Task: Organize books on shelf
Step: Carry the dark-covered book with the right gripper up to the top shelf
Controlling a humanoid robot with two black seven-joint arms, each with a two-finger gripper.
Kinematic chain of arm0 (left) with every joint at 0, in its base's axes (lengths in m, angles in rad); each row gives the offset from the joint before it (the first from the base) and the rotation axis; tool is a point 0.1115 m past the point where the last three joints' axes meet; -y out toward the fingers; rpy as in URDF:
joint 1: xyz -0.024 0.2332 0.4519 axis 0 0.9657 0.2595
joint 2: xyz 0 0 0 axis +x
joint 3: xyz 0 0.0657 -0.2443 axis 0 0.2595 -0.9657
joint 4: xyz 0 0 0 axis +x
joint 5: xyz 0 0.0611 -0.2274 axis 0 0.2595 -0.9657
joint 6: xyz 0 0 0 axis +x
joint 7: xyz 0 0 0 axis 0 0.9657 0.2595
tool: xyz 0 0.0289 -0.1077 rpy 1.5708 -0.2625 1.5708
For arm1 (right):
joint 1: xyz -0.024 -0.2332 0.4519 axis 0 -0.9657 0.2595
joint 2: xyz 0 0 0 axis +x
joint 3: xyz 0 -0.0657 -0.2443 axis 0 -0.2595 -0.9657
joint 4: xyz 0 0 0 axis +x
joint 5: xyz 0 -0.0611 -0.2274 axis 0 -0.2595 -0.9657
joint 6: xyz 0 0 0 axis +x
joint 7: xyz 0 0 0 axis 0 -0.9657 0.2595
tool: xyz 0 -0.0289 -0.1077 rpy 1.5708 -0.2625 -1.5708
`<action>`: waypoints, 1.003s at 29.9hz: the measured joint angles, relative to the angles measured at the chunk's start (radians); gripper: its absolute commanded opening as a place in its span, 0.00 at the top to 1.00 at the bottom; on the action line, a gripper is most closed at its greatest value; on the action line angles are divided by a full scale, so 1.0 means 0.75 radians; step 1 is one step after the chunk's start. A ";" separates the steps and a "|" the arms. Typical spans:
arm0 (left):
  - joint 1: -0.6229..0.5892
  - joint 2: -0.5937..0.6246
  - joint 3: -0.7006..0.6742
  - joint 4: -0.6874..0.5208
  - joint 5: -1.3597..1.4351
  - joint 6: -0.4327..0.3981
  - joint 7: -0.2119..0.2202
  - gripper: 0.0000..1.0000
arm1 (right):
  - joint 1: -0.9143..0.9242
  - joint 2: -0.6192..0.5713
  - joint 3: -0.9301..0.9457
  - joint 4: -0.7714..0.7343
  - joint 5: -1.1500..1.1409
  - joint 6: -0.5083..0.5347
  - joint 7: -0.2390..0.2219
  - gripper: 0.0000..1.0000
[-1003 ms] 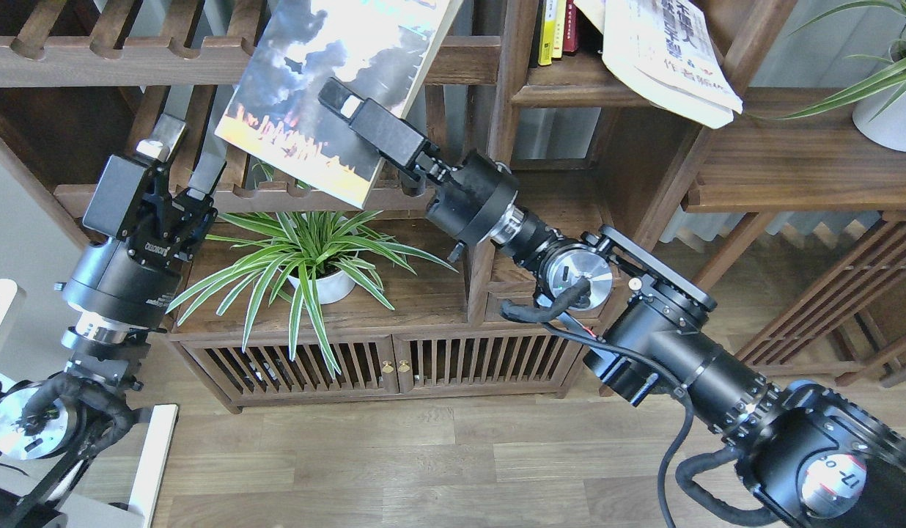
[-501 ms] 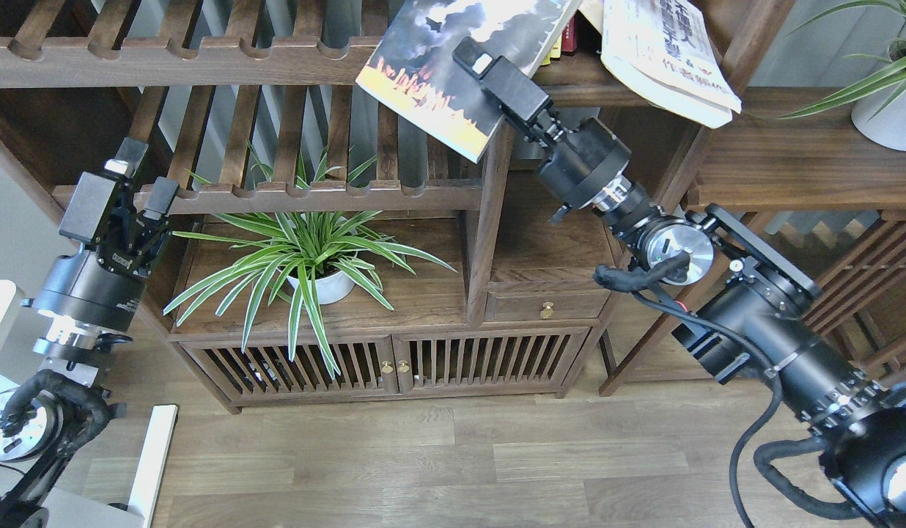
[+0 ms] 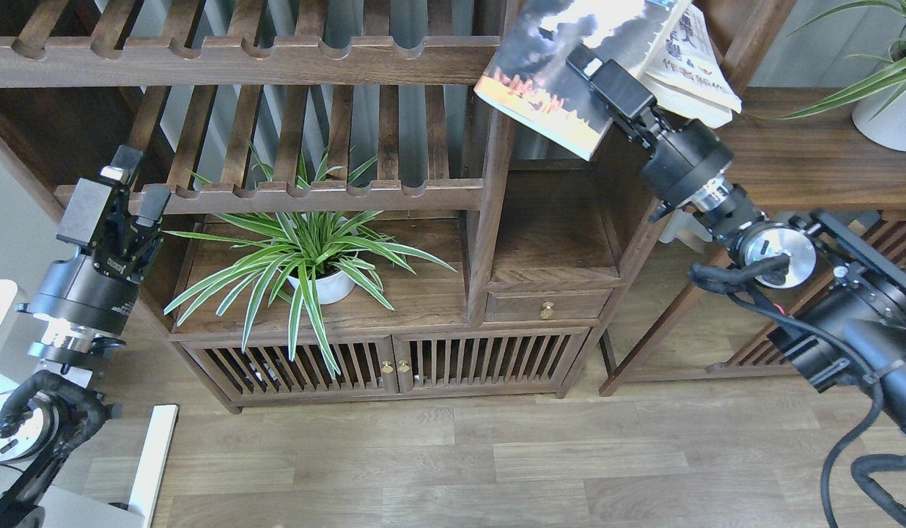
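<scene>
Your right gripper (image 3: 596,73), clamped on the grey-blue pictured paperback (image 3: 563,66), is now swinging it rightward, reaching the dark brown wooden cubby (image 3: 552,275). Your left gripper (image 3: 123,183) is idling, fingers apart

My right gripper (image 3: 596,70) grips the grey-blue pictured book (image 3: 563,66), tilted, overlapping the white book (image 3: 691,62) at the shelf (image 3: 552,150). Left gripper (image 3: 123,194) empty, fingers apart, near the plant (image 3: 306,253).

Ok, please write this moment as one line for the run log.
right claw: shut on grey-blue pictured book | book: tilted, overlapping white book | left claw: open, empty
</scene>
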 measured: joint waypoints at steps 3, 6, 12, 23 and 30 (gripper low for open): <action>0.004 0.000 0.001 0.002 0.000 0.000 0.000 0.01 | -0.007 -0.021 0.002 0.016 0.001 0.000 0.000 0.94; 0.010 0.000 0.002 0.002 0.000 0.000 0.000 0.01 | 0.002 -0.025 0.034 0.017 0.006 0.000 0.000 0.94; 0.014 -0.002 0.007 0.002 0.000 0.000 0.000 0.01 | 0.069 -0.044 0.062 0.001 0.041 0.001 -0.003 0.94; 0.029 -0.008 0.019 0.002 0.000 0.000 0.000 0.01 | 0.293 -0.095 0.086 -0.080 0.151 0.001 -0.003 0.94; 0.029 -0.010 0.022 0.002 0.002 0.000 0.000 0.01 | 0.392 -0.043 0.067 -0.181 0.165 0.001 -0.004 0.94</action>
